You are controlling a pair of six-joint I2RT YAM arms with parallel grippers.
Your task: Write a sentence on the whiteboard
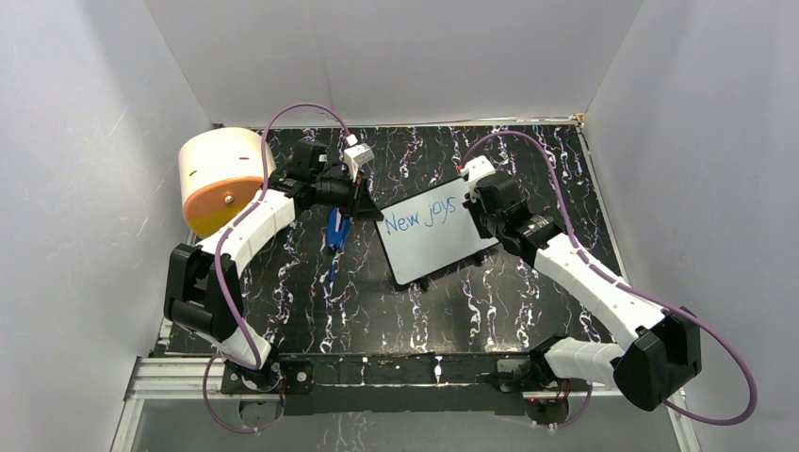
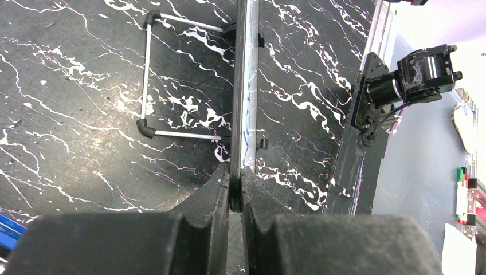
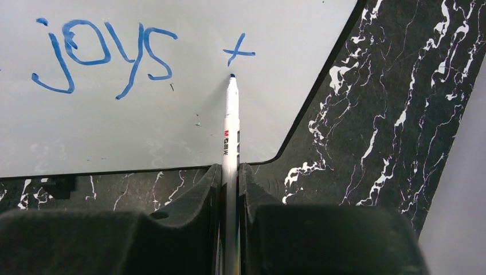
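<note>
The whiteboard lies tilted at the table's middle, with the sentence in blue reading "New joys". My left gripper is shut on the board's left edge, which the left wrist view shows edge-on as the whiteboard pinched at my left gripper. My right gripper is shut on a white marker. Its blue tip rests on the whiteboard just under a fresh blue cross stroke, to the right of "joys". From above, my right gripper hangs over the board's top right corner.
A large peach and orange cylinder stands at the back left beside my left arm. A blue object lies on the table left of the board. A white wire stand shows behind the board. White walls close in three sides.
</note>
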